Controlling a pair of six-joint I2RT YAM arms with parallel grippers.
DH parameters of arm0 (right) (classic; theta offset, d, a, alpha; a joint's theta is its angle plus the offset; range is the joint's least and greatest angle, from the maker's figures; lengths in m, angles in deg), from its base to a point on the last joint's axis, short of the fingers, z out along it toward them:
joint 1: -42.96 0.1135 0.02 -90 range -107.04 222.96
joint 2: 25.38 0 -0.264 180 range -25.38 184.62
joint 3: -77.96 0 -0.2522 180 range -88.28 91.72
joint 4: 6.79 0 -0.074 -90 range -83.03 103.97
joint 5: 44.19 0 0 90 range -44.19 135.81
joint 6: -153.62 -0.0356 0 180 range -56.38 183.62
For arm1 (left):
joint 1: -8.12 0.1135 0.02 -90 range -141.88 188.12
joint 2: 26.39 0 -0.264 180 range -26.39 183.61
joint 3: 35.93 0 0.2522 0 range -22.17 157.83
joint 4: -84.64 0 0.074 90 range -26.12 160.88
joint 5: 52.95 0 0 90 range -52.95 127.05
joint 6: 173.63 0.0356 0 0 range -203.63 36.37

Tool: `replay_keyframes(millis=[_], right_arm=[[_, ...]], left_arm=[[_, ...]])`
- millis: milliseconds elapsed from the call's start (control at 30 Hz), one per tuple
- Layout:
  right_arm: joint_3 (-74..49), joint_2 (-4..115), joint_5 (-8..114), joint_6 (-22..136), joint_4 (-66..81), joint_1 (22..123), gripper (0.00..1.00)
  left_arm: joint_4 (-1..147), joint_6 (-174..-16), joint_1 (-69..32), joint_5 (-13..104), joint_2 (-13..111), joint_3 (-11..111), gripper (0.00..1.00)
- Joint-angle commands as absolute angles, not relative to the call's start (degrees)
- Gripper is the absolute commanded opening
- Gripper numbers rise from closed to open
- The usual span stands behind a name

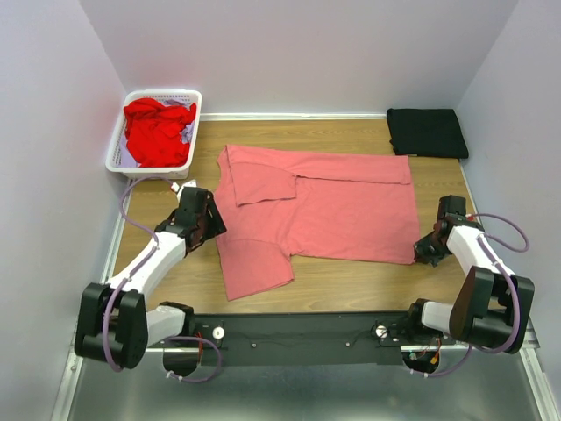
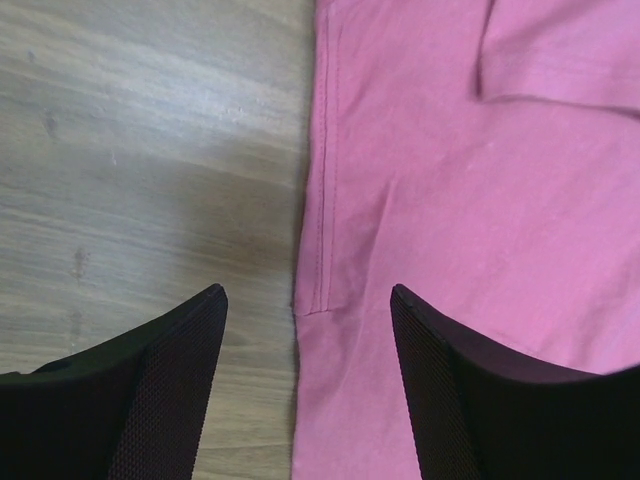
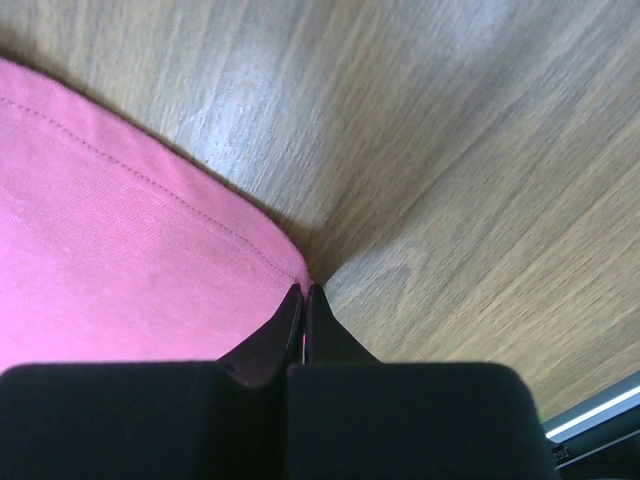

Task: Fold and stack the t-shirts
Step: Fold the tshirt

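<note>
The soft salmon-pink cloth t-shirt (image 1: 342,215) lies flat on the wood-grain table (image 1: 351,281), with one sleeve folded inward and bare boards along its near edge. The right gripper (image 3: 303,292) is clenched on its stitched near-right hem corner. The left gripper (image 2: 308,290) hangs released over a double-stitched hem at the shirt's left side.

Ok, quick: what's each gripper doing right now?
Left gripper: open, holding nothing, over the edge of the salmon-pink cloth t-shirt.
Right gripper: closed, pinching that t-shirt's corner.

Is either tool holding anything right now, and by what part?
The right tool is shut on the salmon-pink t-shirt at its hem corner. The left tool is open, holding nothing.
</note>
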State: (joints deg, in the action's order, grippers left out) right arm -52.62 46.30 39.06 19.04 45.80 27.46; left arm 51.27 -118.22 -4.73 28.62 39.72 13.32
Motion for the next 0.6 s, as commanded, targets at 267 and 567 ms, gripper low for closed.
replay_keyframes(millis=[267, 567], right_arm=[[-51.4, 41.9, 42.6, 24.1, 45.0, 26.9, 0.01], [-52.2, 40.7, 43.9, 24.7, 43.7, 27.0, 0.01]], left_arm=[[46.5, -118.9, -5.0, 31.2, 46.9, 16.5, 0.54], [46.7, -117.7, -5.5, 31.2, 50.3, 16.2, 0.53]])
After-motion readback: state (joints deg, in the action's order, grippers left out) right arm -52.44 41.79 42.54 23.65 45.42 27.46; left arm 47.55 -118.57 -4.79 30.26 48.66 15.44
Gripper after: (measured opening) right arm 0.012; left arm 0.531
